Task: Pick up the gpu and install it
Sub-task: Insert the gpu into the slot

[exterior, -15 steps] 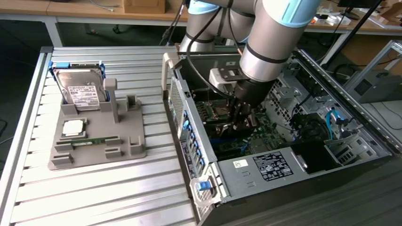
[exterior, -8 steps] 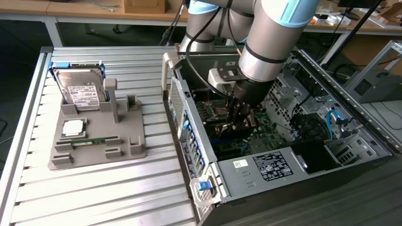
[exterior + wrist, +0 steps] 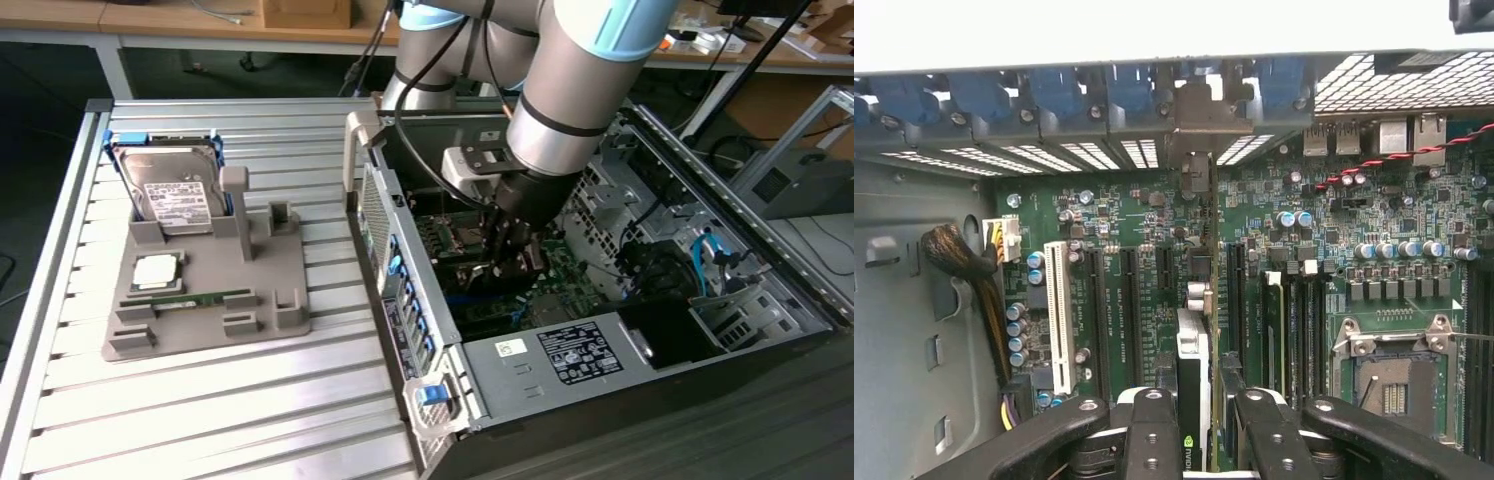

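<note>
The tool point(image 3: 1199, 415), deep inside the open computer case point(image 3: 587, 355), is clamped on the gpu point(image 3: 1192, 365). The card stands edge-on between the tool's two black fingers point(image 3: 1152, 435), over the green motherboard point(image 3: 1124, 240) among its black expansion slots. At the exterior view's left, a grey parts holder point(image 3: 200, 320) on the slatted worktop point(image 3: 200, 410) carries a hard drive point(image 3: 171, 190).

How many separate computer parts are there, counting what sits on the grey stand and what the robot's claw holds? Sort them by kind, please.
hard drive: 1
processor chip: 1
RAM stick: 1
gpu: 1
Total: 4
</note>
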